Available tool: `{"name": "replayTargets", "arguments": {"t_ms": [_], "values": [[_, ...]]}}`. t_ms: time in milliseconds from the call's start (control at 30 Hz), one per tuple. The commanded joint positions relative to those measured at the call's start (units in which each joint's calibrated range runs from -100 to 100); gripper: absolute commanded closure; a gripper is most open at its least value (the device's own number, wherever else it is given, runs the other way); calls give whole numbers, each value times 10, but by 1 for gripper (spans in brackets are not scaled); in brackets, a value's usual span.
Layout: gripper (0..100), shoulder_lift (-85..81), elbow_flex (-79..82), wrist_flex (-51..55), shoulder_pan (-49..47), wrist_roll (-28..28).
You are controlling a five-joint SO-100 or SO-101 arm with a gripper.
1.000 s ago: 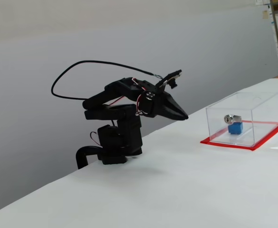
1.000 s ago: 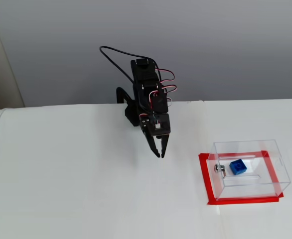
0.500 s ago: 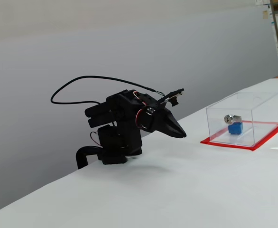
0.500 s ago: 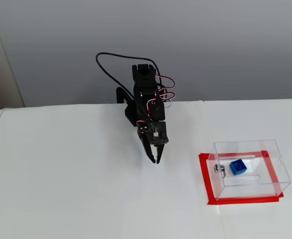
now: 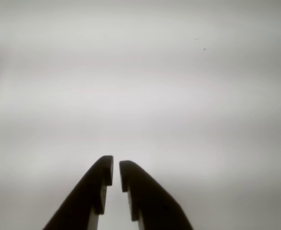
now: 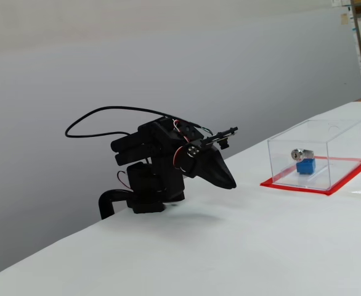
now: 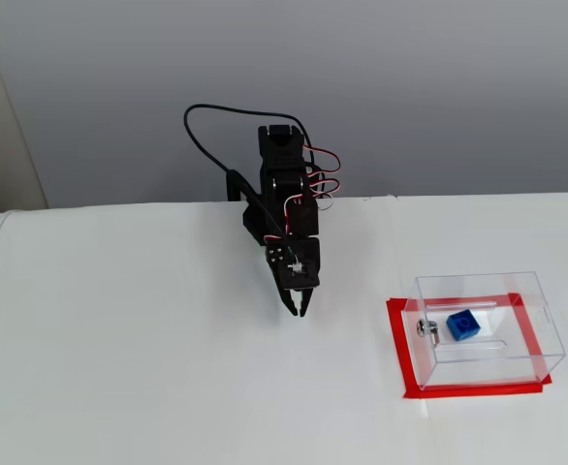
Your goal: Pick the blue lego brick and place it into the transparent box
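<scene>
The blue lego brick (image 7: 462, 324) (image 6: 305, 165) lies inside the transparent box (image 7: 486, 329) (image 6: 316, 154), which stands on its red base plate at the right in both fixed views. My gripper (image 7: 299, 312) (image 6: 231, 184) (image 5: 116, 171) is shut with nothing between its fingers. It hangs low over bare white table, well to the left of the box. The wrist view holds only the two dark fingertips and the table surface.
A small silver lock (image 7: 426, 329) (image 6: 299, 153) sits on the box wall beside the brick. The arm's base (image 6: 146, 194) is clamped at the table's far edge, with a black cable (image 7: 206, 136) looping above it. A grey wall backs the table.
The arm has folded back toward its base and the gripper has dropped lower, moving away from the box. Brick and box have not moved.
</scene>
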Motion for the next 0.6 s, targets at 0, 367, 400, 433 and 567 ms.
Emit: {"name": "replayTargets", "arguments": {"t_ms": [0,367,400,433,567], "values": [[99,-8,9,1,-6,-1],[99,-8,9,-2,-34,3],[99,-8,9,-2,-34,3],[99,-8,9,-2,-34,3],[99,-8,9,-2,-34,3]]}}
